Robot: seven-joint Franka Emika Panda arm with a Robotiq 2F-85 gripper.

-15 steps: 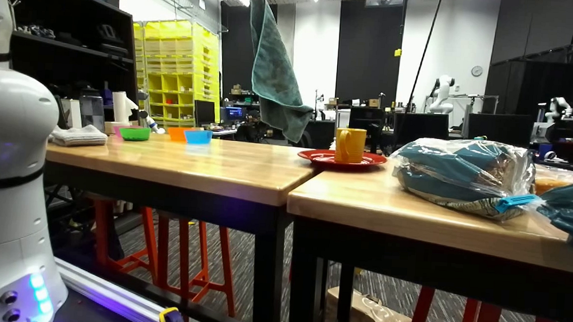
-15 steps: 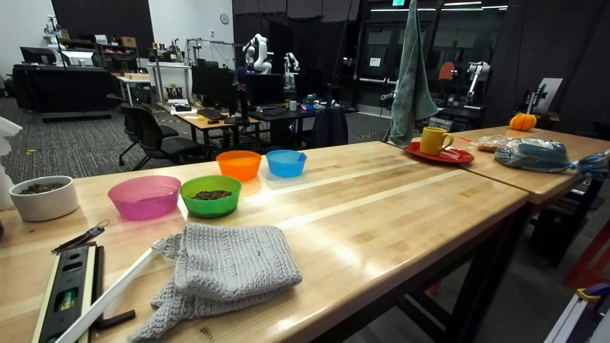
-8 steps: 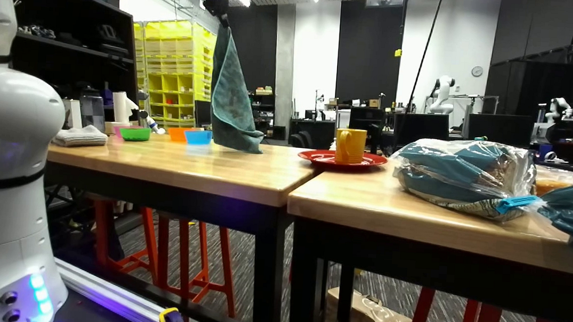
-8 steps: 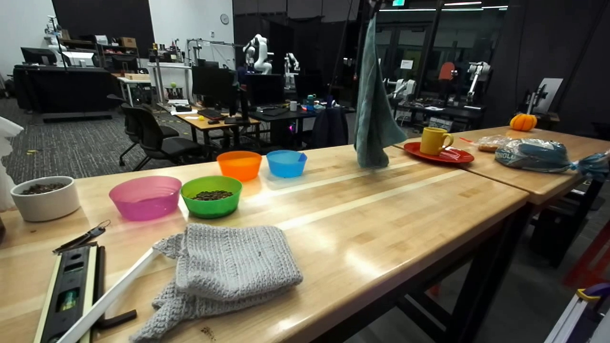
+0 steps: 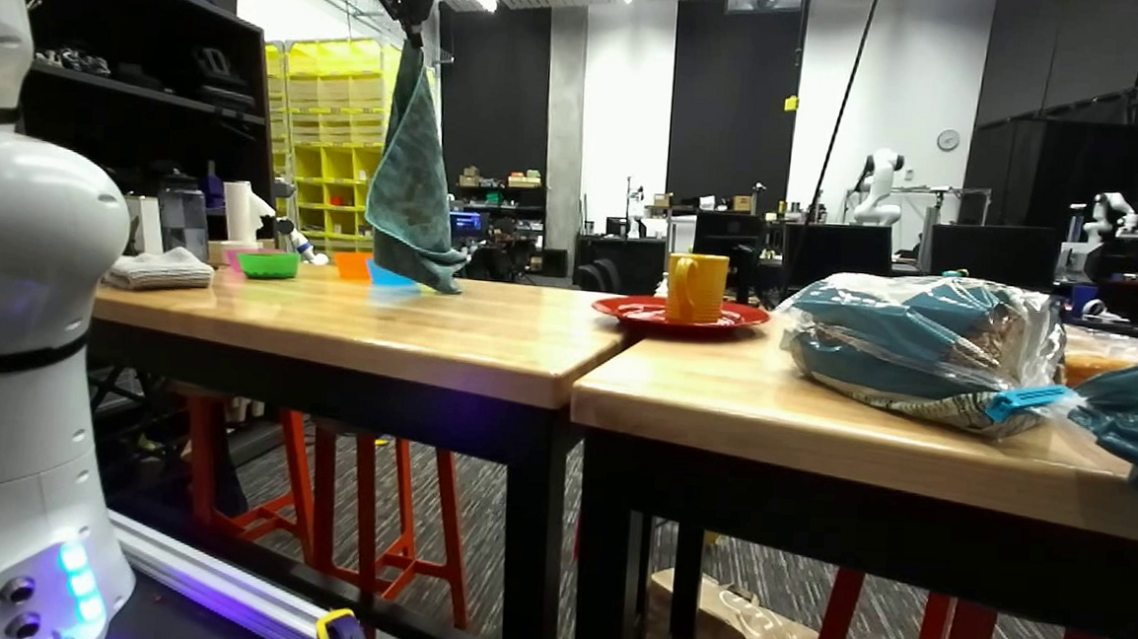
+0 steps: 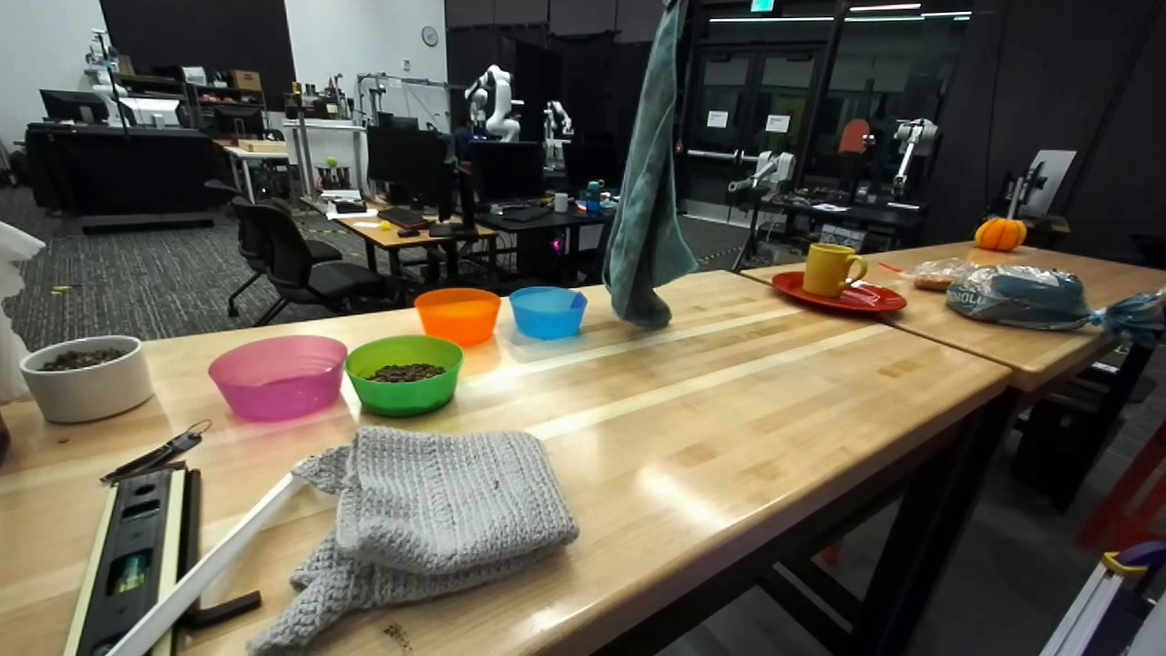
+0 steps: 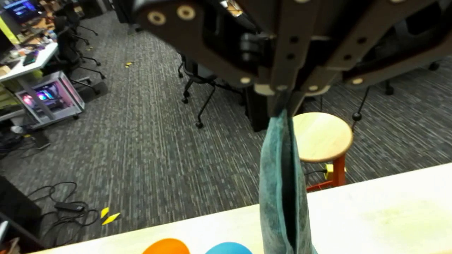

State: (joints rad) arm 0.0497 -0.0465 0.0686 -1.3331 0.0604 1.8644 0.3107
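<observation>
My gripper (image 5: 413,38) is high above the table, shut on a dark teal towel (image 5: 414,187). In the wrist view the gripper (image 7: 285,110) pinches the towel's top end, and the towel (image 7: 273,183) hangs down in a narrow fold. The towel (image 6: 647,200) also hangs over the tabletop in an exterior view. I cannot tell whether its lower end touches the wood. Nearest to it are a blue bowl (image 6: 547,314) and an orange bowl (image 6: 457,319). A yellow mug (image 6: 827,270) stands on a red plate (image 6: 882,299) farther along.
A green bowl (image 6: 404,390) and a white bowl (image 6: 86,387) hold brown pellets; a pink bowl (image 6: 278,381) stands between. A grey knitted cloth (image 6: 455,510) and a level (image 6: 132,565) lie in front. Bagged bread (image 5: 923,346) and a pumpkin (image 6: 999,233) are on the adjoining table.
The gripper and towel have moved left in both exterior views, away from the plate and mug towards the bowls. The towel's lower end has swung. The towel stays held.
</observation>
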